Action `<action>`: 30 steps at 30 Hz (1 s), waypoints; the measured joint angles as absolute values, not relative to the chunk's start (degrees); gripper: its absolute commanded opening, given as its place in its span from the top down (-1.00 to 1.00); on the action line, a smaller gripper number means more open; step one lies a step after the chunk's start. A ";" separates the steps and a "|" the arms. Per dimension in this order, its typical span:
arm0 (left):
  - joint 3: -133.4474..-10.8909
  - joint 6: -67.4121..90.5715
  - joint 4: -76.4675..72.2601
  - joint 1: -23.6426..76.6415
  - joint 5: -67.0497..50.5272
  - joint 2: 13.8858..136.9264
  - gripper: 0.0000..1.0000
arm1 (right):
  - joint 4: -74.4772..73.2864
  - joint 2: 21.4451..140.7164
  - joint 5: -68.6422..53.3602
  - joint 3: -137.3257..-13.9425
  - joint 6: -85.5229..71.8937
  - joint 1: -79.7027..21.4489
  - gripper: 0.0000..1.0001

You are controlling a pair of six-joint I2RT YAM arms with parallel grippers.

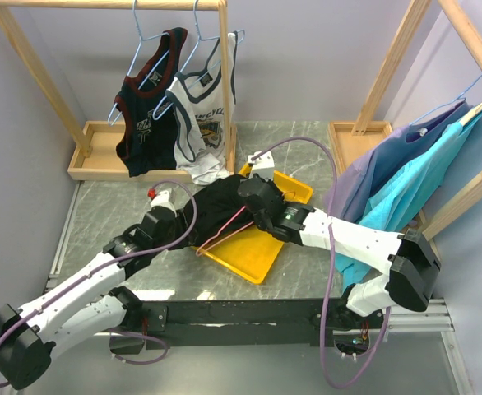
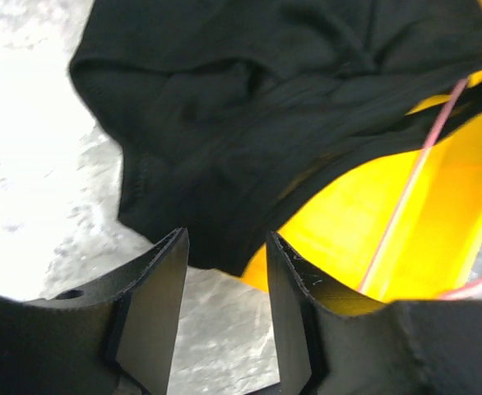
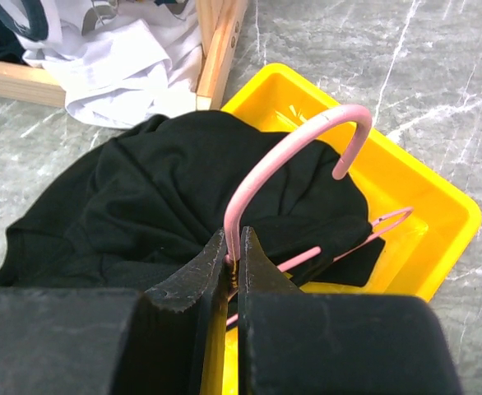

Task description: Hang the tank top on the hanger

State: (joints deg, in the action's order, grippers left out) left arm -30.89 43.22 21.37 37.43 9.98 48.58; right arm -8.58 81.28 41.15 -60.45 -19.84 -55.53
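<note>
On the grey marbled worktop (image 1: 101, 214), the black tank top (image 3: 142, 197) lies bunched in a heap. It is draped partly over one side of the yellow tray (image 3: 438, 222) and partly on the stone. The right claw (image 3: 233, 251) is clamped tight on the neck of the pink hanger (image 3: 294, 144), just below the hook, which arches up over the fabric. Part of the hanger's wire frame shows past the cloth, above the tray. The left claw (image 2: 224, 276) has its jaws apart and grips nothing; the top's hemmed edge droops just beyond its fingertips. Behind the heap, a white jersey (image 3: 118, 66) spills off a wooden rack base (image 3: 220, 49).
</note>
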 measured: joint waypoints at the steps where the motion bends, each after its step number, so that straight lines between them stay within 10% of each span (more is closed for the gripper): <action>1: -30.76 43.22 21.78 37.43 10.17 48.66 -0.02 | -8.62 81.28 41.17 -60.60 -19.90 -55.53 1.00; 15: -30.92 41.95 20.58 38.92 10.44 55.33 0.07 | -8.84 81.28 41.21 -61.82 -20.12 -55.53 1.00; 30: -33.12 41.17 20.53 39.81 12.10 55.57 0.97 | -12.40 84.14 45.06 -65.71 -21.45 -55.53 1.00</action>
